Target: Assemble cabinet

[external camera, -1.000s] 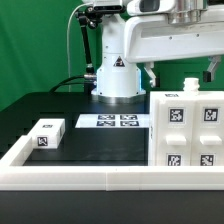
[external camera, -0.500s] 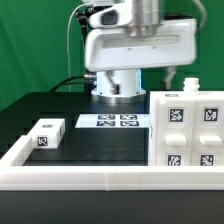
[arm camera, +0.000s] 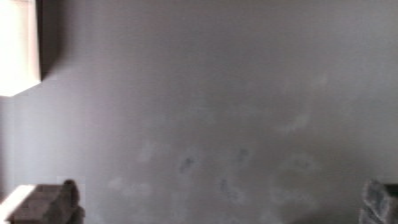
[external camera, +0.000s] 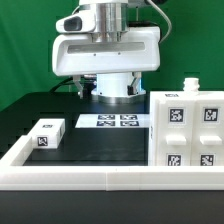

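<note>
White, matte and boxy, the cabinet (external camera: 188, 137) bears square black-and-white tags (external camera: 174, 115).

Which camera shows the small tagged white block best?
The exterior view: the block sits whole there, tags visible. The wrist view shows mostly bare table; its white edge can't be identified.

Small block (external camera: 45, 133) apart from large box (external camera: 187, 135)

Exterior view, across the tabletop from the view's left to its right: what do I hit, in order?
small matte white tagged block → thin flat white marker board → large matte white tagged cabinet box
</note>
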### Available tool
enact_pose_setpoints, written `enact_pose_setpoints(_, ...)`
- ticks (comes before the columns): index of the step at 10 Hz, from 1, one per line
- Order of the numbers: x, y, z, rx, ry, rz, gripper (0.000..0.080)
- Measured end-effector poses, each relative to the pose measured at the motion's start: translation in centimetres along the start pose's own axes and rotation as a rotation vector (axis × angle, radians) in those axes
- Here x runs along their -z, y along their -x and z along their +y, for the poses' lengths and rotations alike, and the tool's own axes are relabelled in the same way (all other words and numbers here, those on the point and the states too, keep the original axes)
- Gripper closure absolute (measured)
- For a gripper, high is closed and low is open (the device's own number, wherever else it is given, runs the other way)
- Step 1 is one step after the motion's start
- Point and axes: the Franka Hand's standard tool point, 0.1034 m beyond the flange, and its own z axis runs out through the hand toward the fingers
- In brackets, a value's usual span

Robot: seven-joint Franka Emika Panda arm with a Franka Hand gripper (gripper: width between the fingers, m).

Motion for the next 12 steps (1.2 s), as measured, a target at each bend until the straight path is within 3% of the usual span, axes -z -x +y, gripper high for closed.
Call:
enact_pose_setpoints(5, -0.2, 0.4, 0.4, 0.016, 0.001, -0.005, 0.0003)
enact_pose_setpoints(8, -2.1, 3.8, 5.0, 0.013, 0.005, -0.051, 0.0003)
enact_pose_setpoints(12, -3.8, 5.5, 9.3, 0.010, 0.005, -0.092, 0.0003)
